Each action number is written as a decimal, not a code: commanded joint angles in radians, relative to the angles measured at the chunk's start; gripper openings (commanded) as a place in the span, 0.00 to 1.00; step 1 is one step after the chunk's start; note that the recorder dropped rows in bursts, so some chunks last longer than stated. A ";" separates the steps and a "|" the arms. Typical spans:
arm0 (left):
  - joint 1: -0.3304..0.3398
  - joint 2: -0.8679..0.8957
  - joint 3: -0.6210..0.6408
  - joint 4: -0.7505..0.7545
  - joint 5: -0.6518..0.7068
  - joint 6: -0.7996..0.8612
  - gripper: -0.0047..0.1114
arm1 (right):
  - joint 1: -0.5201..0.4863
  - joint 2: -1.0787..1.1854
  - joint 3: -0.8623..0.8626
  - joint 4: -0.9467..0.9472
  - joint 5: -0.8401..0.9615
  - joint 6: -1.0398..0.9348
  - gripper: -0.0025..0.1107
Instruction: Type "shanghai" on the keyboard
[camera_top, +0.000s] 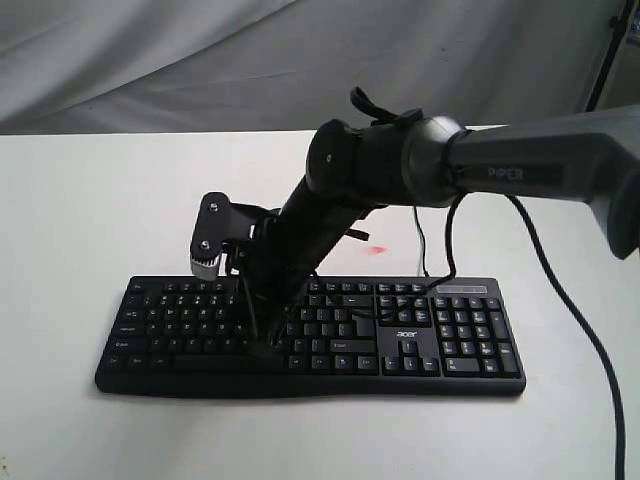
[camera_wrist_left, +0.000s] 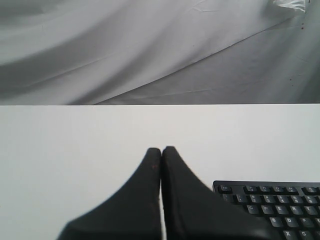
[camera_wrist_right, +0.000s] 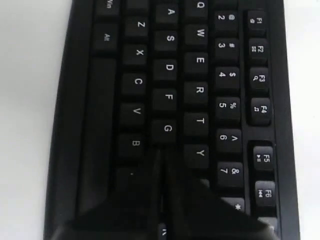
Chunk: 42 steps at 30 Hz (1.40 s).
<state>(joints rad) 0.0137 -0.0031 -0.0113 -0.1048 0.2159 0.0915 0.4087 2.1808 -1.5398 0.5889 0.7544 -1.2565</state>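
Note:
The black keyboard (camera_top: 180, 378) with white legends and an acer logo lies on the white table. My right arm reaches across it from the right. My right gripper (camera_top: 272, 345) is shut, its tips down on the letter keys left of the middle. In the right wrist view the shut right gripper (camera_wrist_right: 162, 151) ends just past the G key (camera_wrist_right: 167, 129), between B and Y, and hides the key under it. My left gripper (camera_wrist_left: 161, 149) is shut on nothing over bare table, with the keyboard's corner (camera_wrist_left: 280, 205) beside it. It does not show in the exterior view.
The keyboard's thin black cable (camera_top: 447, 250) runs back from its far edge, near the right arm's own hanging cable (camera_top: 560, 300). A small red spot (camera_top: 378, 249) marks the table behind the keyboard. Grey cloth (camera_top: 150, 60) hangs behind the table.

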 joint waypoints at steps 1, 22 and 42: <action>-0.004 0.003 0.001 -0.004 -0.003 -0.001 0.05 | -0.004 -0.010 0.009 0.012 -0.023 -0.016 0.02; -0.004 0.003 0.001 -0.004 -0.003 -0.001 0.05 | -0.002 -0.010 0.022 0.087 -0.062 -0.075 0.02; -0.004 0.003 0.001 -0.004 -0.003 -0.001 0.05 | -0.002 0.008 0.056 0.163 -0.092 -0.183 0.02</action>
<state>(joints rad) 0.0137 -0.0031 -0.0113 -0.1048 0.2159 0.0915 0.4087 2.1808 -1.4866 0.7335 0.6604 -1.4178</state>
